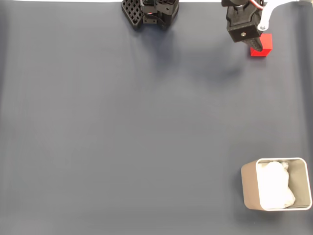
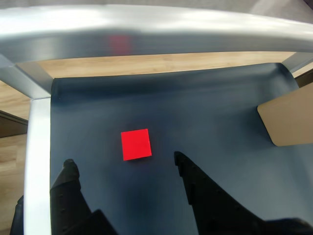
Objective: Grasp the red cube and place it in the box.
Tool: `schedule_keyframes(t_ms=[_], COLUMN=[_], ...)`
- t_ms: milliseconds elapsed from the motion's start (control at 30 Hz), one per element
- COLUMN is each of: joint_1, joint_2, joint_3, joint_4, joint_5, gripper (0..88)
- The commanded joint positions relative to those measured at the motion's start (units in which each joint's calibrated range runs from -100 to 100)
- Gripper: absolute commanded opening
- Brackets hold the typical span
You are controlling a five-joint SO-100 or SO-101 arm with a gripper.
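Status from where I'm standing: pick not made yet. In the fixed view the red cube [image 1: 261, 46] sits on the dark grey mat [image 1: 122, 132] at the upper right of the frame, with the arm's black head right over it and hiding its upper left corner. The wrist view shows the same cube [image 2: 136, 144] lying flat on the mat just left of centre, ahead of the gripper [image 2: 124, 164]. Its two black fingers are spread wide, one tip at lower left, the other at lower centre, nothing between them and neither touching the cube. The box [image 1: 276, 183] is at the lower right of the fixed frame, well apart from the cube, open side up, white lining showing inside; a tan corner of it also pokes in at the right edge of the wrist view [image 2: 288, 120]. So nothing is done as far as I can judge: the approach looks lined up, but the close, lift, carry across the mat and drop are all left. Orientation: it's a cube, so no real long axis. In the wrist view the top face is rotated slightly, with edges a few degrees off the frame edges. In the fixed view its sides run roughly square to the frame.
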Motion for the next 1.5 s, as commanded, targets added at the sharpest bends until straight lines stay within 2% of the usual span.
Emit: schedule_keyframes(t_ms=[0, 1467], joint_1=[-0.3, -2.8], joint_2=[1.0, 14.4], joint_3=[-0.1, -0.3], joint_4=[-2.3, -13.1], joint_5=[-0.7, -2.2], gripper=[44.6, 44.6])
